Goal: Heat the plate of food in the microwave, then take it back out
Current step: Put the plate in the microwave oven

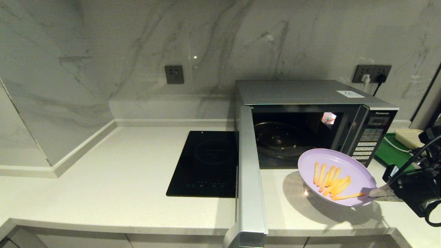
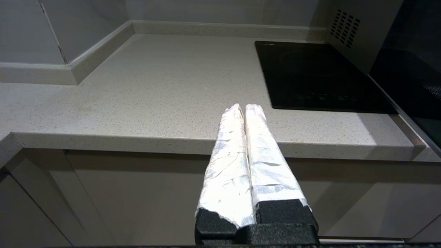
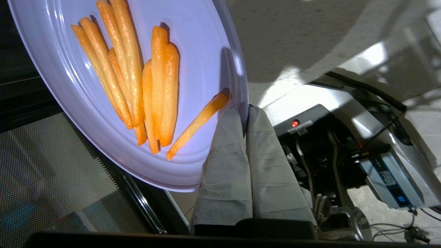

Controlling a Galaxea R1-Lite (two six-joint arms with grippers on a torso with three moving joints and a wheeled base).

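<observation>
A kitchen counter of pale speckled stone fills the head view, with a marble wall behind. Right of centre stands the microwave, silver, its door swung wide toward the viewer so the dark cavity and glass turntable show. Left of it a black cooktop is set flat into the counter. In the lower right of the frame the plate of food, a shallow lavender plate with orange-yellow sticks, hangs above the counter just in front of the open cavity, casting a shadow below. The right gripper comes in from the right edge and is clenched on the plate's near rim; the right wrist view shows its padded fingers pinching that thin rim from above and below, with the plate tilted. The left gripper shows only in its own wrist view, parked low before the counter edge, its wrapped fingers pressed together on nothing. The plate looks light and stiff, probably smooth plastic, so the edge pinch is likely adequate but slippery, and the loose sticks could slide if the tilt grows; one stick already lies close to the fingers. The rim is the only sensible hold, and keeping the plate level seems to matter most going into the cavity.
</observation>
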